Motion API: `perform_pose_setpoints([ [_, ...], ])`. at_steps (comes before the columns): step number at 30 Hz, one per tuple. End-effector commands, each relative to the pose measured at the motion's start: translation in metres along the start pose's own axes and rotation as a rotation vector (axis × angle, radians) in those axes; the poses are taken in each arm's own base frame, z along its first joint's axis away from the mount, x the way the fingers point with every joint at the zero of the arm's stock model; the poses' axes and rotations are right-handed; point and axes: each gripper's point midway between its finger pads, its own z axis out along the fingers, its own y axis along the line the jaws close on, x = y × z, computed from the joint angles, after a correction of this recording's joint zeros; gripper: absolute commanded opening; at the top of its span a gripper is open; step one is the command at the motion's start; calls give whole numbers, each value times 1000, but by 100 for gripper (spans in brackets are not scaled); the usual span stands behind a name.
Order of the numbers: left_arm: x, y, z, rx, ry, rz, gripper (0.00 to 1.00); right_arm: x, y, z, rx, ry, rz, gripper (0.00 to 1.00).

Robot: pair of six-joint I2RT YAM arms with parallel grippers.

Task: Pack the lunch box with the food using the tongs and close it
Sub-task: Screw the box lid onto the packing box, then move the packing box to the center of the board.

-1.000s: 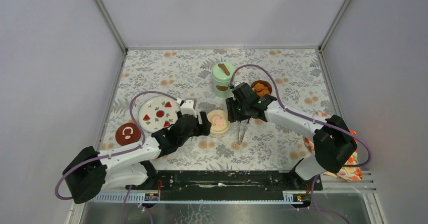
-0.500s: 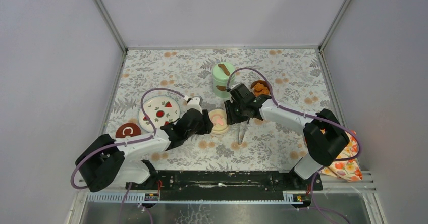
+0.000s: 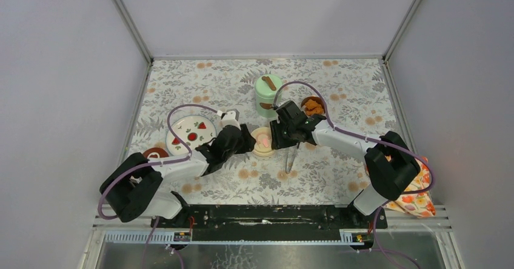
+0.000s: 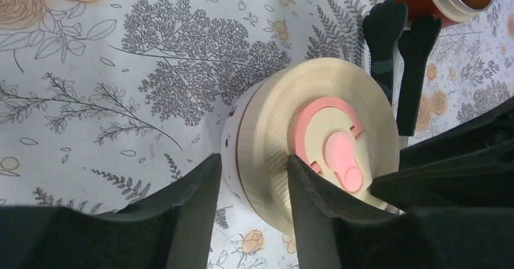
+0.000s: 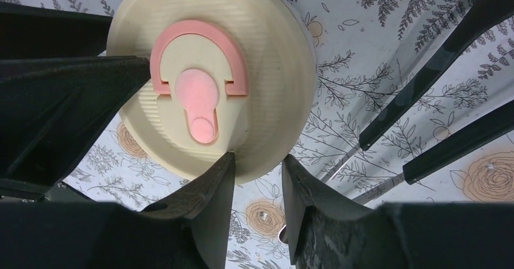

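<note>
Located small round cream-lidded container with a pink tab [image 3: 263,143] mid-table on the leaf-and-flower printed tablecloth [image 3: 200,87].

Found left gripper [image 4: 248,187] straddling its near-left edge, one finger [image 4: 191,211] against the side wall, the other over the ribbed lid top. Read as not clamped on the cream-lidded container, though contact under the upper finger is hidden.

Found right gripper [image 5: 257,181] closed across the opposite rim, pinching a short arc of lid edge. Noted both grippers nearly meeting over the lid, little room between.

Marked long slim dark metal tongs [image 3: 290,159] lying just right of the container, under the right wrist.

Logged mint-green cylindrical jar with brown-knobbed lid [image 3: 267,96] behind the container, apart from it. Logged round steel bowl [image 4: 453,16], uncovered, right of the jar, holding orange fried chunks [image 3: 313,106].

Placed white plate with red fruit pictures [image 3: 191,132] at left, partly under the left arm, and dark-red round lid [image 3: 151,153] at its near-left, mostly covered.

Saw open cloth toward the far-left corner and along the near strip.
</note>
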Motion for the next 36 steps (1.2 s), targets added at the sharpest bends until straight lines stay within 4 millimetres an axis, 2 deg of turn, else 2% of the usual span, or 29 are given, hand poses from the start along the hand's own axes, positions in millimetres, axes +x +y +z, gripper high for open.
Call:
perform_pose_setpoints([
  [1,53,60,-3,-172,205,68,56,13,34,7,-121,34,11,41],
  [7,-1,41,-8,-158,79,67,78,-23,56,-2,-182,-81,86,44],
  [9,-22,37,-15,-156,22,57,86,-31,61,0,-196,-103,118,44],
  [12,-44,40,-32,-182,-32,35,97,-41,68,6,-224,-131,152,45],
  [16,-69,53,-60,-225,-112,-37,98,-54,85,11,-285,-146,154,47],
  [19,-79,78,-85,-314,-170,-149,98,-62,93,13,-311,-146,119,50],
  [22,-88,91,-105,-333,-196,-189,98,-66,97,6,-329,-165,75,57],
  [24,-91,100,-118,-352,-219,-228,98,-69,93,-1,-312,-191,49,61],
  [28,-89,125,-134,-427,-260,-310,98,-73,72,-19,-223,-256,3,71],
  [32,-84,151,-144,-523,-266,-391,98,-74,41,-43,-140,-333,-12,79],
  [36,-82,177,-152,-622,-275,-479,98,-63,-1,-56,-68,-383,20,84],
])
